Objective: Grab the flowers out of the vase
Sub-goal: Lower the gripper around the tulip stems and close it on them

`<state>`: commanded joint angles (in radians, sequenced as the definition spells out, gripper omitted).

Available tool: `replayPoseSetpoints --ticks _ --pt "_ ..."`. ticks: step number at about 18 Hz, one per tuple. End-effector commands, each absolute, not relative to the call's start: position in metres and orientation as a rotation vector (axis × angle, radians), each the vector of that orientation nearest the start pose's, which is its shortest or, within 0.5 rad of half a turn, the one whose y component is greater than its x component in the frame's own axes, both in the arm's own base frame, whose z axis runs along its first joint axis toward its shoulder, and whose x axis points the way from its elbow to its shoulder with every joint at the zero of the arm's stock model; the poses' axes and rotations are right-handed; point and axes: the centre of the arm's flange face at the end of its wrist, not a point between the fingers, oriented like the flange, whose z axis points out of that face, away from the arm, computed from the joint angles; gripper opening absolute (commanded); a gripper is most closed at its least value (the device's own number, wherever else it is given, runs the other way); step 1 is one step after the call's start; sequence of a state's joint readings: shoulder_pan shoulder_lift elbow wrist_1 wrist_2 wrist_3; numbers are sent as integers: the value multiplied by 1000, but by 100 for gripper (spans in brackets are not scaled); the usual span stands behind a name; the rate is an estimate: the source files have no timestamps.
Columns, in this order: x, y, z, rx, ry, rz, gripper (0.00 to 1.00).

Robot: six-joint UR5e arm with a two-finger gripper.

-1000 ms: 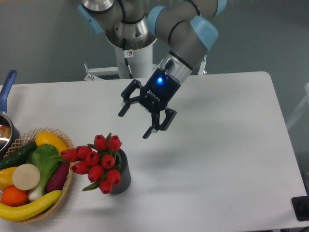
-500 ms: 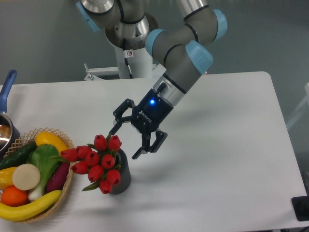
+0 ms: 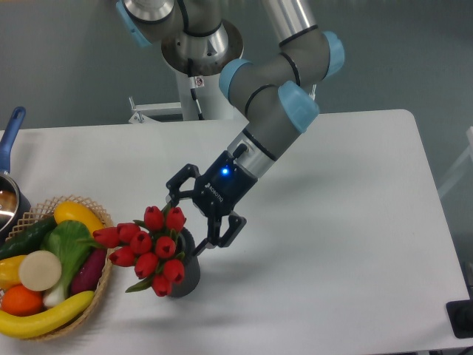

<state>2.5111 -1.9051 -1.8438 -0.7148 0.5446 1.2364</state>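
A bunch of red tulip flowers (image 3: 145,248) with green leaves stands in a small dark grey ribbed vase (image 3: 187,275) near the table's front left. The buds lean out to the left, wider than the vase. My gripper (image 3: 186,226) is open, tilted down and to the left, with its fingers straddling the upper right of the bunch just above the vase's mouth. One fingertip (image 3: 171,201) is behind the top buds, the other (image 3: 201,251) is at the vase's right rim. Nothing is gripped.
A wicker basket (image 3: 52,266) of fruit and vegetables sits at the left edge, touching distance from the tulips. A metal pot with a blue handle (image 3: 9,139) is at the far left. The white table (image 3: 332,244) stretches to the right.
The arm has moved down and to the left. The open gripper went from above the table's middle to the upper right of the flowers. Flowers and vase have not moved.
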Motion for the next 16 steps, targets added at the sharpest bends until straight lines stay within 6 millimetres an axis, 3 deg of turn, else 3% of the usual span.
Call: replayPoseSetpoints --ticks 14,16 --pt "-316 533 306 -2060 495 -357 100" --pt "-316 533 307 -2059 497 -354 88"
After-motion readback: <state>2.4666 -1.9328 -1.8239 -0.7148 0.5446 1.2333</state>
